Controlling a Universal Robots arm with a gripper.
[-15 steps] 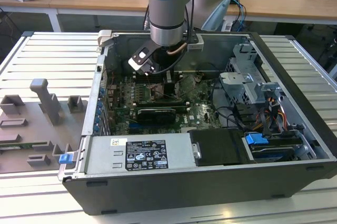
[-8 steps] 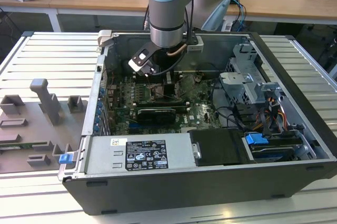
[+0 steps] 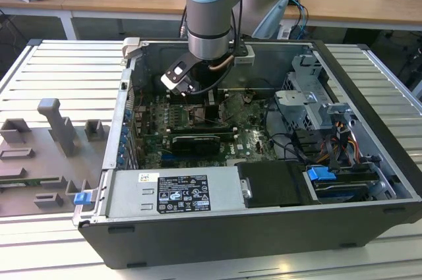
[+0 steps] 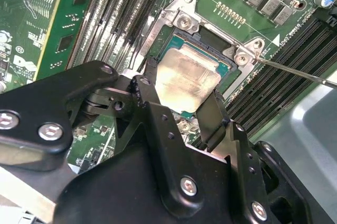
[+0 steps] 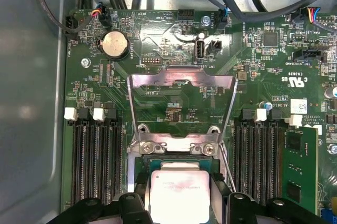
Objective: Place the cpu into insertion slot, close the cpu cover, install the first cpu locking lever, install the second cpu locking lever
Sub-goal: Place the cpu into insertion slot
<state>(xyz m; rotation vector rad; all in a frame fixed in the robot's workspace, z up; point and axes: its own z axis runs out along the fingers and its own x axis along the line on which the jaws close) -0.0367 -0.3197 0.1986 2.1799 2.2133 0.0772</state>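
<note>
Silvery cpu (image 4: 187, 79) sits clamped between the two black fingers of the claw (image 4: 183, 86), directly over the insertion slot (image 4: 243, 55). The hinged cover (image 5: 158, 80) stands open just beyond the slot.

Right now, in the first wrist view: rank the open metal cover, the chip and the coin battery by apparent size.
1. metal cover, largest
2. chip, second, though its lower part runs out of the picture
3. coin battery, clearly smallest

The exterior view is set high and far; the cpu (image 4: 185, 79) (image 5: 179, 195) between the fingers (image 4: 213, 116) is shared by both close wrist views.
</note>
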